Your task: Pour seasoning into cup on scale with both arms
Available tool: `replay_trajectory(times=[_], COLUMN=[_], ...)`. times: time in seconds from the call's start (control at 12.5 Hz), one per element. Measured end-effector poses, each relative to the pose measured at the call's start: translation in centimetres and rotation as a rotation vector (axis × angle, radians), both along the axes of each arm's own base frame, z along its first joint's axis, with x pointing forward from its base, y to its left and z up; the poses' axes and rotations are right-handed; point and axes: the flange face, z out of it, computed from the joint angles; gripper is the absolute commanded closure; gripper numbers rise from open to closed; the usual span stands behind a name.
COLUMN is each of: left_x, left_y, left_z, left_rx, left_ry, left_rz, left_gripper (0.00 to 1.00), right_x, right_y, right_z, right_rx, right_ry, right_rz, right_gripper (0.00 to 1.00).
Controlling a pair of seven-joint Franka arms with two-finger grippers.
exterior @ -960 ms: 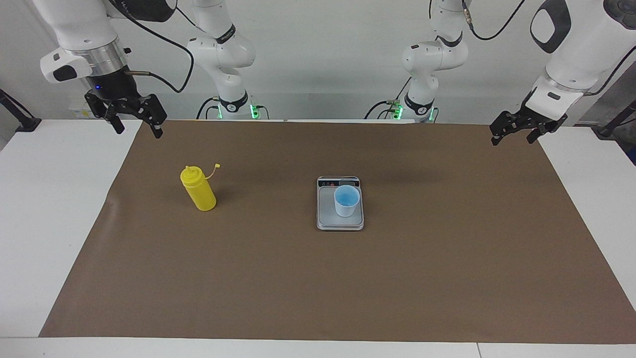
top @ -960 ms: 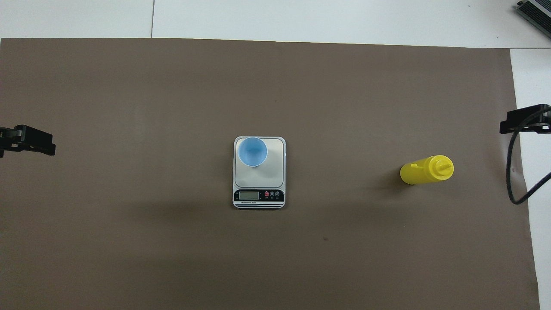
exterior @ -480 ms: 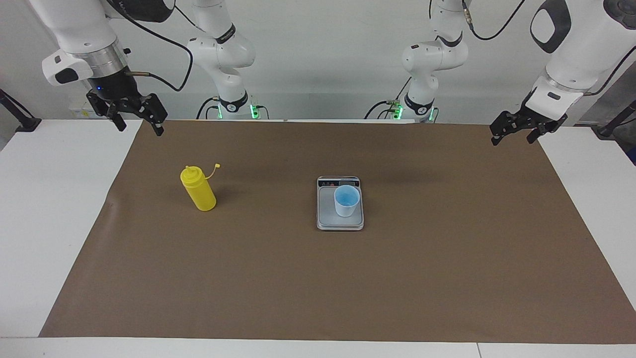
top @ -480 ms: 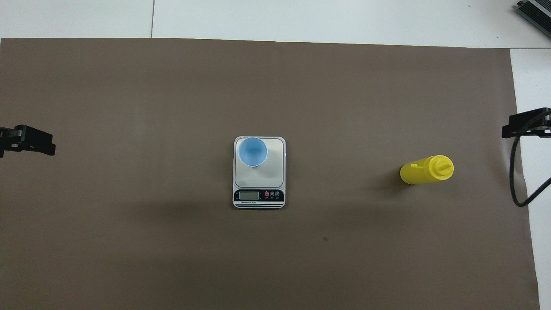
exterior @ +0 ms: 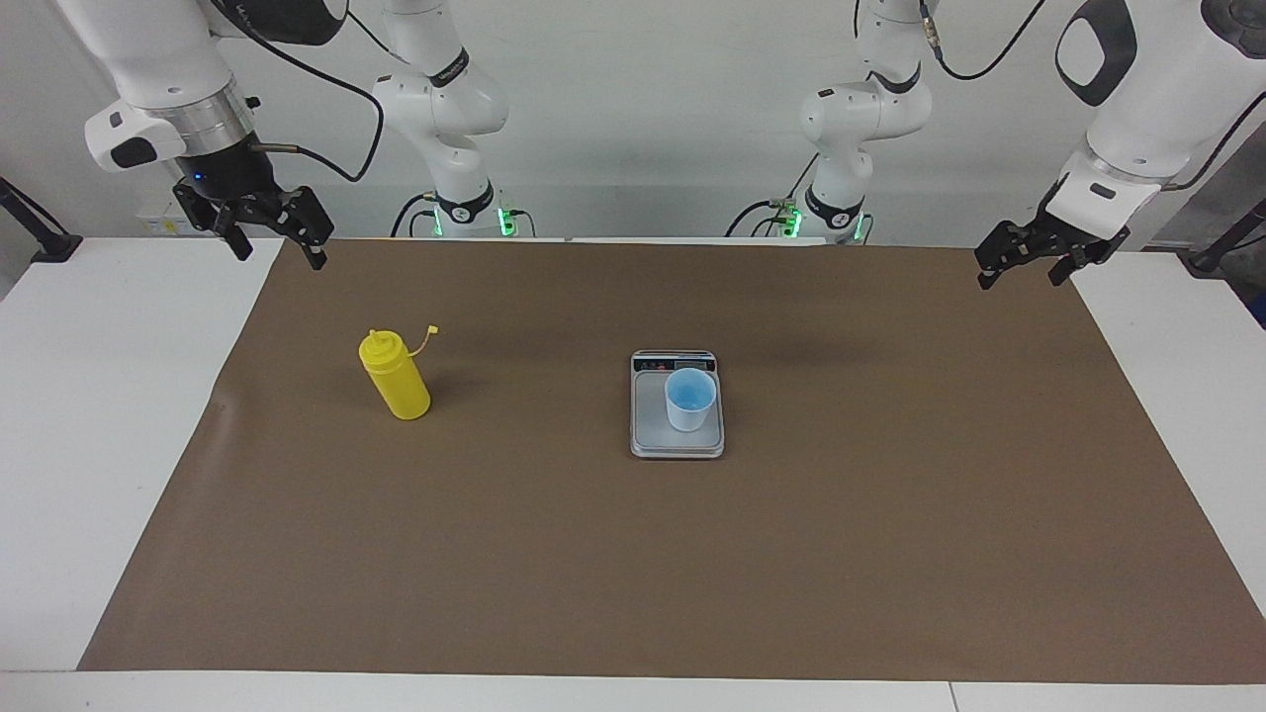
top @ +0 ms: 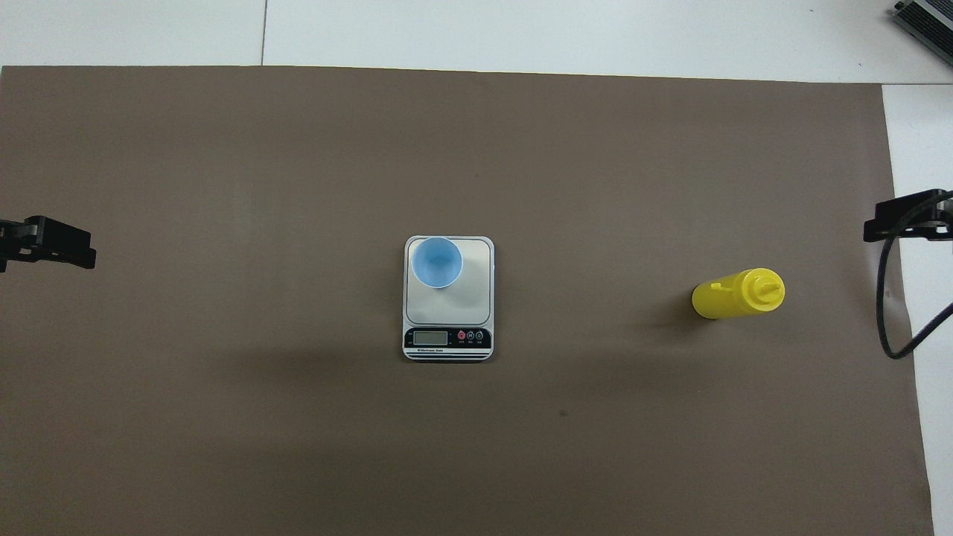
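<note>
The yellow seasoning bottle [exterior: 395,377] stands upright on the brown mat toward the right arm's end of the table, its tethered cap hanging off the nozzle; it also shows in the overhead view [top: 737,294]. The light blue cup [exterior: 689,399] stands on the silver-grey scale [exterior: 648,425] at the mat's middle, on the plate's corner toward the left arm's end and away from the display. My right gripper [exterior: 277,252] hangs open and empty over the mat's edge, well apart from the bottle. My left gripper [exterior: 1022,277] is open and empty over the mat's other end.
The brown mat [exterior: 633,574] covers most of the white table [exterior: 89,415]. In the overhead view the cup [top: 437,262] sits on the scale [top: 469,298], whose dark display faces the robots. A black cable [top: 890,298] hangs from the right arm.
My right gripper has shifted slightly near the mat's edge. The left arm, bottle, cup and scale have not moved.
</note>
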Motion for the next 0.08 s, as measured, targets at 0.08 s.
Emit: replay_trajectory(times=[0.08], left_x=[0.00], left_y=[0.00], left_z=[0.00], left_rx=[0.000], left_ry=[0.000], left_rz=[0.000], left_gripper=[0.00], right_x=[-0.01], right_y=[0.00], right_z=[-0.08], right_rx=[0.000], right_ry=[0.002], right_rz=[0.000], right_gripper=[0.00])
